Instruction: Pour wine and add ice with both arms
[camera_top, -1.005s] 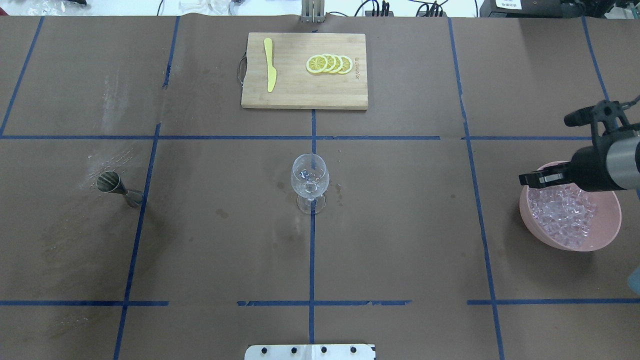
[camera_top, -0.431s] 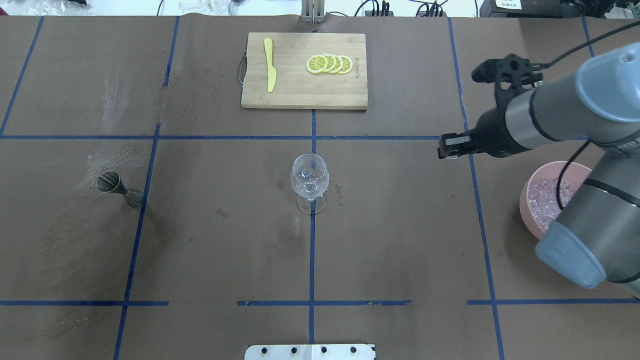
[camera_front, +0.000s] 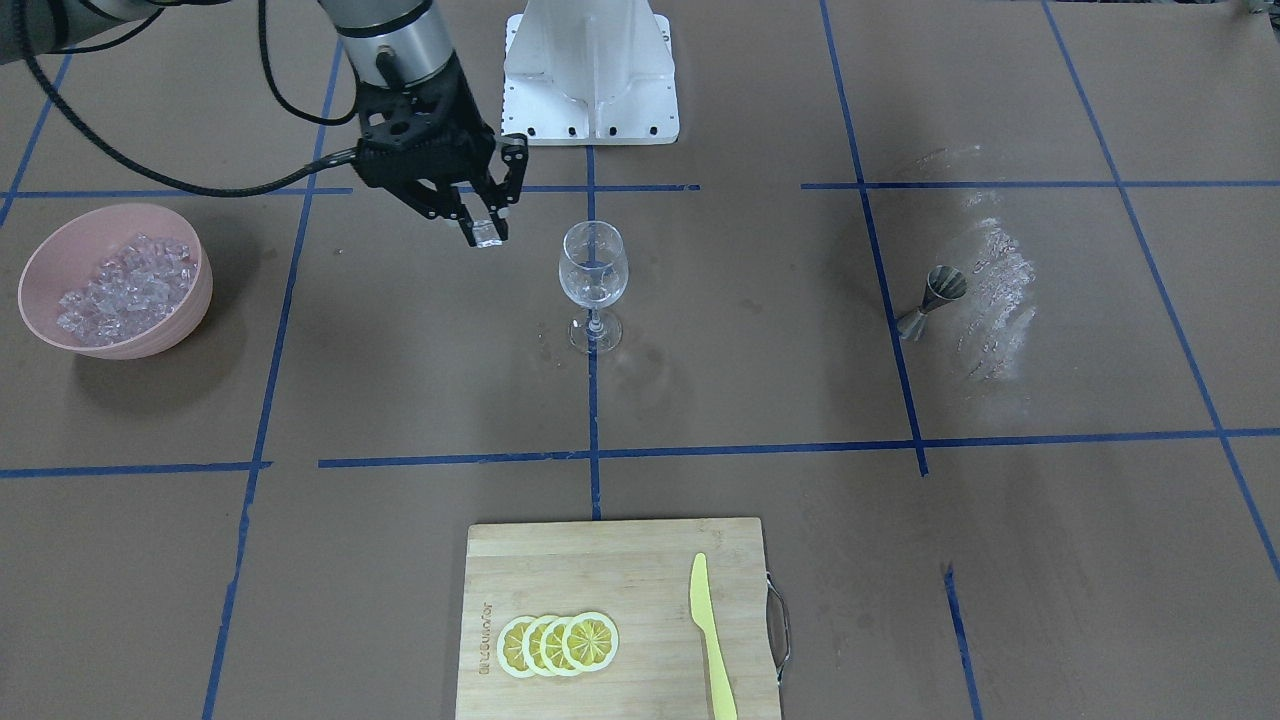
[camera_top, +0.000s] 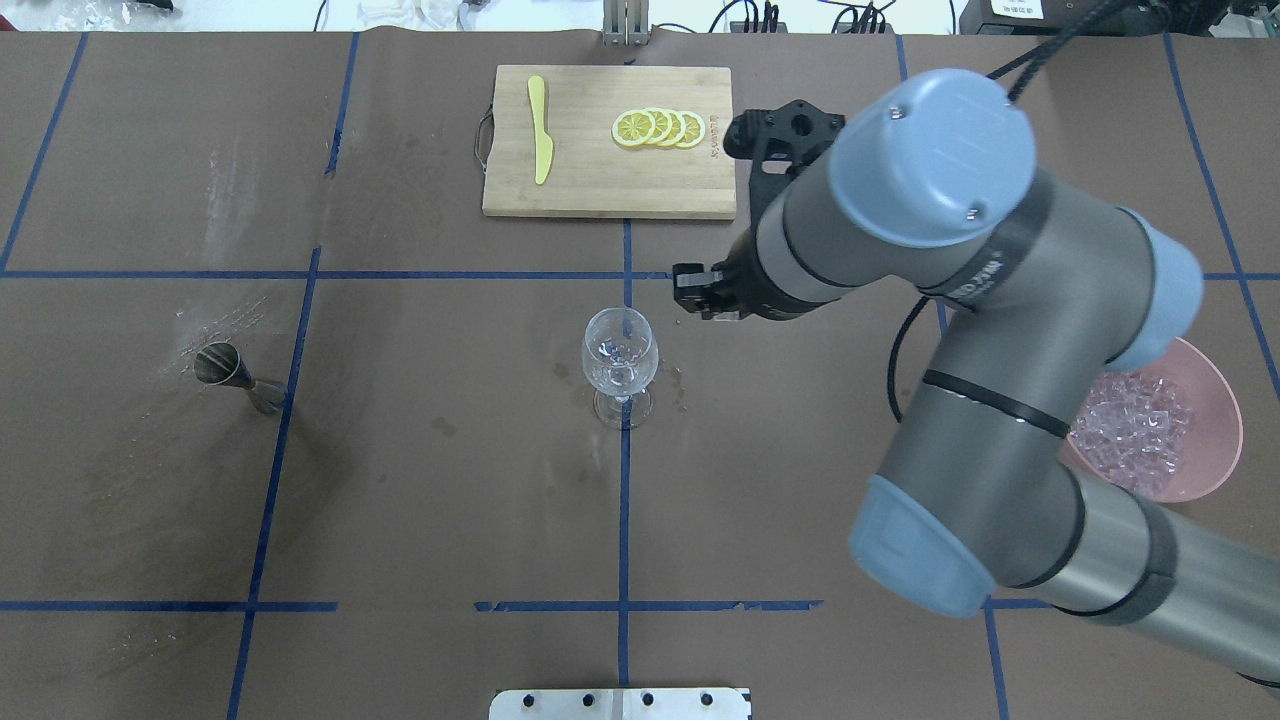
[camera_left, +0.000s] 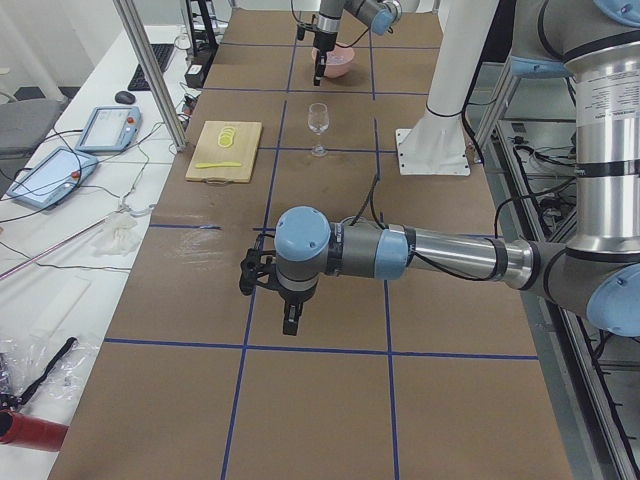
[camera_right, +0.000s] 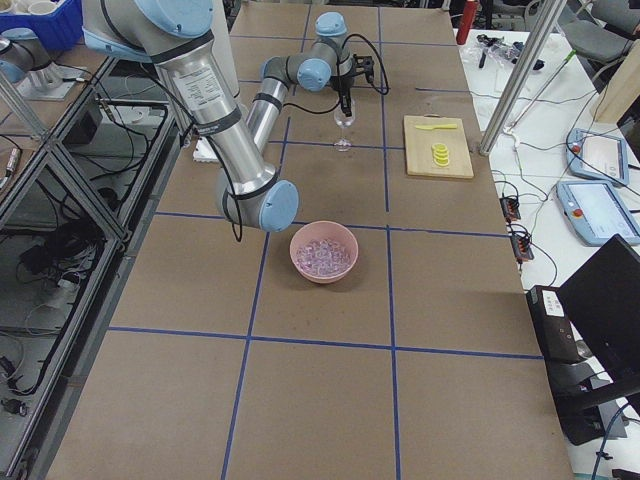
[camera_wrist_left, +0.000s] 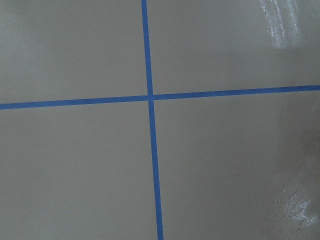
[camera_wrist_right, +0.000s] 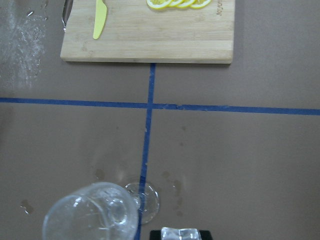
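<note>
1. Between the fingertips of the right pincer (camera_front: 487, 230) sits one clear ice cube (camera_front: 488, 238), clamped and held off the worktop (camera_front: 400, 380). Only the front-facing view shows this grip plainly.
2. Seen from the right wrist, the cube lies at the bottom edge between dark pads. The wine glass (camera_front: 593, 265) stands just beside it, not beneath it.
3. From overhead, the right arm (camera_top: 940, 250) hides most of the pincer. Only its tip pokes out near the glass rim, and the cube cannot be made out there.
4. Small glints show inside the glass from overhead. I cannot tell whether they are ice.
5. The rest of the ice (camera_front: 125, 290) is heaped in a pink bowl (camera_front: 40, 270), well apart from the glass. The arm covers part of that bowl from overhead, while the front and right-side views show it whole.
6. Only the left-side view shows the left pincer (camera_left: 291, 322), pointing down over the worktop. Whether it is apart or together cannot be told. Its wrist camera sees only crossed blue tape (camera_wrist_left: 150, 97).
7. A metal jigger (camera_front: 930, 300) stands alone on the worktop.
8. A bamboo cutting board (camera_front: 640, 590) carries overlapping lemon slices (camera_front: 558, 643) and a yellow knife (camera_front: 710, 635).
9. The branded mark on the board beside the slices and the white lettering on the arm are both too small to read.
</note>
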